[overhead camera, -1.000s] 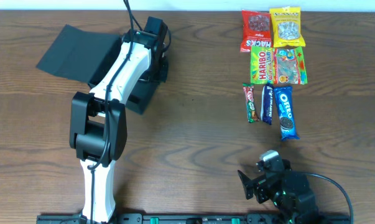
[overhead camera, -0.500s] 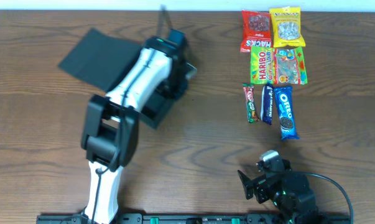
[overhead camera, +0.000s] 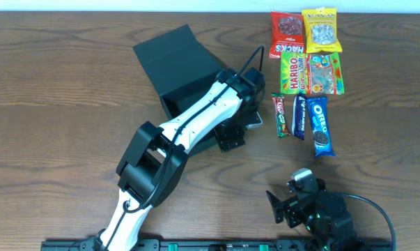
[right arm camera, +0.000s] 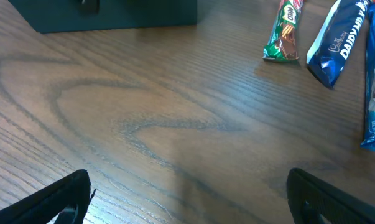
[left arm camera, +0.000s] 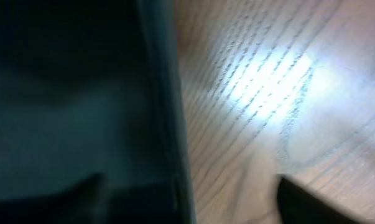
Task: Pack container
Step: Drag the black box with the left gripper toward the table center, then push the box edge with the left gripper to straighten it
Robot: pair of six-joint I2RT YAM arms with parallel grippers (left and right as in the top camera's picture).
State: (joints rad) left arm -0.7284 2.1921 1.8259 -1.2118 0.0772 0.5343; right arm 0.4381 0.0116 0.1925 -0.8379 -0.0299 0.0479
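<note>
Black box (overhead camera: 189, 84): it stands on the table (overhead camera: 70, 153), in the middle toward the far side. Its lid (overhead camera: 173, 52) is open and points to the far-left.
Material: matte cardboard. I judge it light and fairly stiff, but the thin walls will bend under a hard squeeze.
Surface: not glossy, so the pads should not slip much. On the smooth wood the box itself will probably slide at a small push.
Where to hold: the rim of a side wall, one finger inside and one outside, near a corner where the wall is stiffest. Not the lid, because it swings on its hinge.
Left claw (overhead camera: 232, 134): it is at the near-right edge of the box, with jaws wide. In the blurred wrist view the wall runs between the fingers (left arm camera: 302, 202), and no grip shows.
Right claw (right arm camera: 187, 202): wide, with nothing in it, low over bare wood and well apart from the box.
Snacks (overhead camera: 307, 77): they lie in a group to the right of the box, not touching it.
Risk: pushing the box sideways may turn it instead of moving it straight.
</note>
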